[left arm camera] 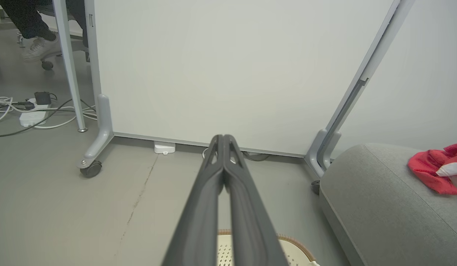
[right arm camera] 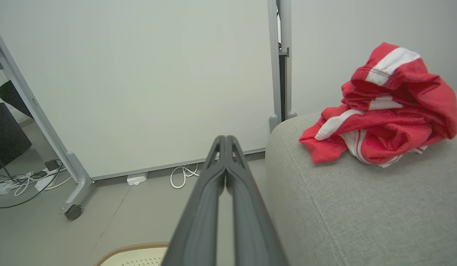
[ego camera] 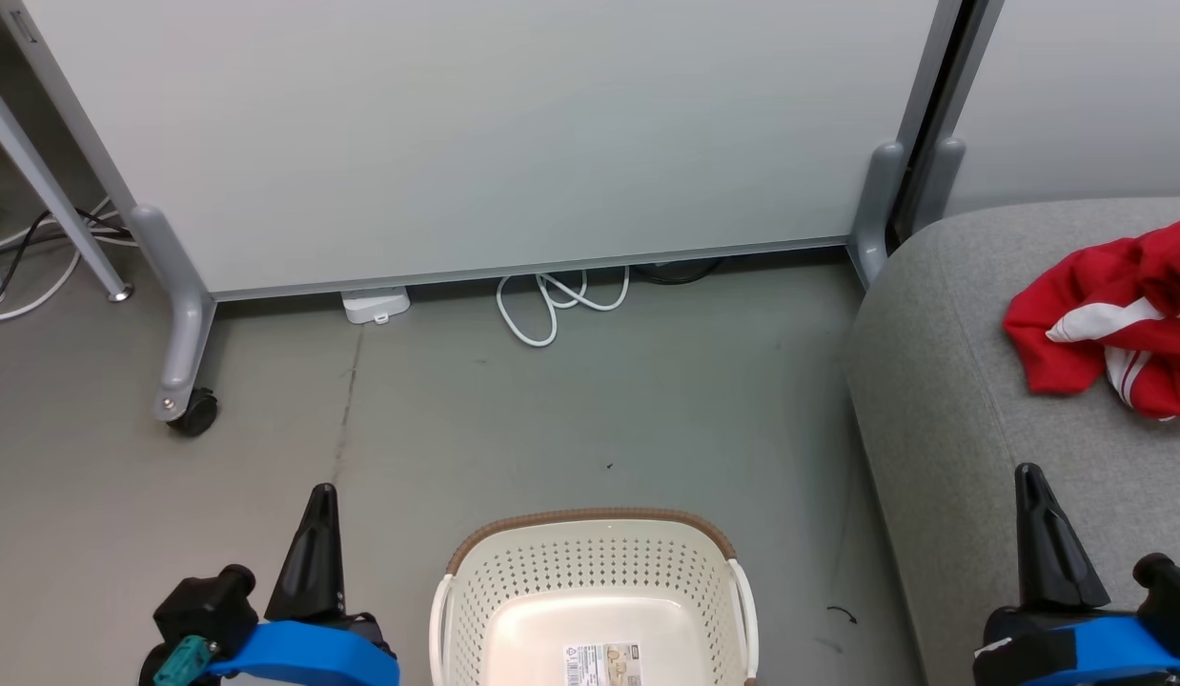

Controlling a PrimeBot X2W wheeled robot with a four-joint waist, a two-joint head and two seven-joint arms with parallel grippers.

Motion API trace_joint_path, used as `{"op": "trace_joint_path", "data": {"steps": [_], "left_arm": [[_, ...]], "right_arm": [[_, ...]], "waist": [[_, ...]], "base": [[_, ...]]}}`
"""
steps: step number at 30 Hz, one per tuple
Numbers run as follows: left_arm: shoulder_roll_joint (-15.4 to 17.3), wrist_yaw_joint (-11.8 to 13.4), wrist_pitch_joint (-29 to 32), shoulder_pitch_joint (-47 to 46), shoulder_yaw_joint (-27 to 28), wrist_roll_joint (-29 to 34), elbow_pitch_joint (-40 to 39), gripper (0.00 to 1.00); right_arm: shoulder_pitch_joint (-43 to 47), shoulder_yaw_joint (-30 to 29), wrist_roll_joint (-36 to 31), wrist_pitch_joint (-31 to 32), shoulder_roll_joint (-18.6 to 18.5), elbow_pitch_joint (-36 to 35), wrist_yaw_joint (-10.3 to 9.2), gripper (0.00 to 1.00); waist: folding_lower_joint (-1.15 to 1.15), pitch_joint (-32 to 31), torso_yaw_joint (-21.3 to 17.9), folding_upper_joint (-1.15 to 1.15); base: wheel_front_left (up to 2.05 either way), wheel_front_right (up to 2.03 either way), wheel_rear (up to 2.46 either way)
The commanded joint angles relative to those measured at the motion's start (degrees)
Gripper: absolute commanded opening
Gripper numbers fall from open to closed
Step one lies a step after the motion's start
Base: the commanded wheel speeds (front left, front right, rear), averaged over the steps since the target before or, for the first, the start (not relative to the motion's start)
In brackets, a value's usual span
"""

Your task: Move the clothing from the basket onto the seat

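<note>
Grey floor (ego camera: 600,419), white partition (ego camera: 476,143) behind. Saw clothing (ego camera: 1105,305) heaped on seat (ego camera: 952,429), no clear long axis. Saw basket (ego camera: 590,519) between left gripper (ego camera: 321,495) and right gripper (ego camera: 1028,474), both clamped closed, holding nothing, tips toward partition.
</note>
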Motion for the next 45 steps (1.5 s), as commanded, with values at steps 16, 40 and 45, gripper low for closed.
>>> {"op": "trace_joint_path", "data": {"steps": [16,40,45], "left_arm": [[0.0,-0.4,4.2,-2.3,2.5,-17.3,-1.6,0.0],[-0.1,-0.7,8.9,-3.4,4.9,-35.5,-2.1,0.0],[-0.1,-0.8,9.9,-3.5,5.4,-38.9,-2.2,0.0]], "right_arm": [[-2.5,0.4,18.8,4.2,-0.3,0.4,0.0,0.0],[-4.3,0.7,38.4,9.0,-0.4,2.2,0.01,0.0],[-4.6,0.8,42.1,9.9,-0.4,2.5,0.01,0.0]], "waist": [[0.0,-0.1,-0.3,0.0],[0.0,-0.3,-0.7,0.0],[0.0,-0.4,-0.8,0.0]], "base": [[0.0,0.0,0.0],[0.0,0.0,0.0],[0.0,0.0,0.0]]}}
